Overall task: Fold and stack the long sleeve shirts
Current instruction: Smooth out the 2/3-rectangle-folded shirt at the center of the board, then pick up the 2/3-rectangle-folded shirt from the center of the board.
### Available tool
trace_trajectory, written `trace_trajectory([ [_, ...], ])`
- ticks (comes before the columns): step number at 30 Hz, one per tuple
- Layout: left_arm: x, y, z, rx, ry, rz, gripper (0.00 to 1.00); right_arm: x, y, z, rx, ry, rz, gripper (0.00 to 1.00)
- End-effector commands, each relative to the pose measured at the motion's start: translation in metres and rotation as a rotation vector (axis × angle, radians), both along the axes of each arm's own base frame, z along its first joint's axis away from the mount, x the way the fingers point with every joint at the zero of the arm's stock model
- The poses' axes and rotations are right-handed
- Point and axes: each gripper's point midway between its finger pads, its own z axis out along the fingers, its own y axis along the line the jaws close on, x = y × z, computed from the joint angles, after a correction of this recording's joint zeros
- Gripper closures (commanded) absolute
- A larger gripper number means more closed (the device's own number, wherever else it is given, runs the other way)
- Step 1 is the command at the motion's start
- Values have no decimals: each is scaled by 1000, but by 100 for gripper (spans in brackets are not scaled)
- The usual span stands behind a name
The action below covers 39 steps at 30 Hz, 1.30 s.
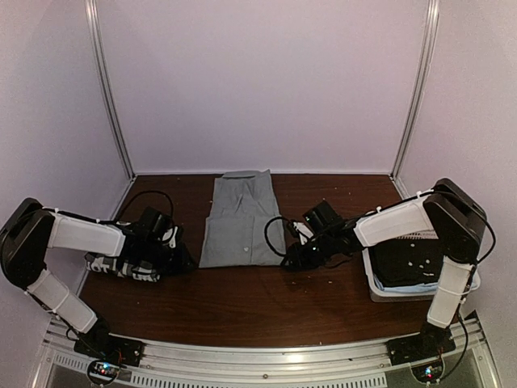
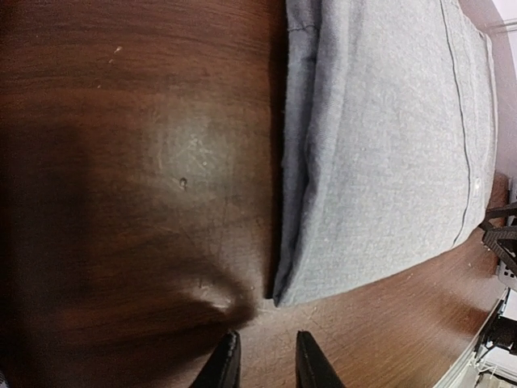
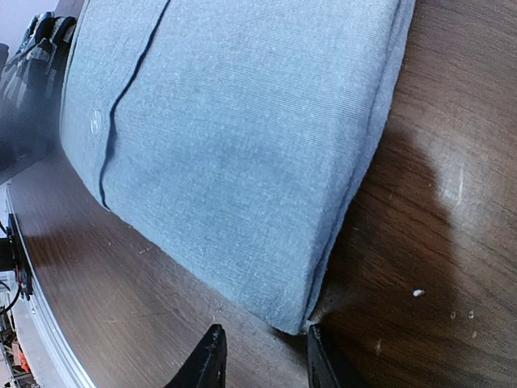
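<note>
The plain grey shirt (image 1: 241, 220) lies folded into a long strip in the middle of the table, collar at the far end. My left gripper (image 1: 187, 260) is low at its near-left corner, open and empty. In the left wrist view the corner of the shirt (image 2: 388, 145) lies just ahead of the gripper (image 2: 266, 365). My right gripper (image 1: 289, 260) is low at the near-right corner, open. In the right wrist view the shirt (image 3: 234, 137) has its corner right at the tips of the gripper (image 3: 262, 361). The black-and-white checked shirt (image 1: 121, 267) lies bunched under my left arm.
A white basket (image 1: 404, 295) with dark and light blue clothes stands at the right edge under my right arm. White walls with metal posts close the back and sides. Small white specks dot the dark wooden table (image 1: 242, 307).
</note>
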Motion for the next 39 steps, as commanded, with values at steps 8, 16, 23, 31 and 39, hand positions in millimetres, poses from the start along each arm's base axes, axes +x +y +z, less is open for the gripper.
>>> trace_trajectory([
  [8,4,-14,-3,-49,-3,-62,72,9,2,-1,21,-13,-35,65],
  [16,6,-16,-10,-57,16,-46,72,11,3,1,37,-15,-45,65],
  [23,6,-15,-15,-56,26,-38,76,10,1,2,52,-18,-56,66],
  [31,7,-16,-15,-55,25,-38,83,8,2,-1,75,-6,-60,69],
  [39,8,-17,-14,-58,23,-44,93,9,3,-2,83,-4,-66,75],
])
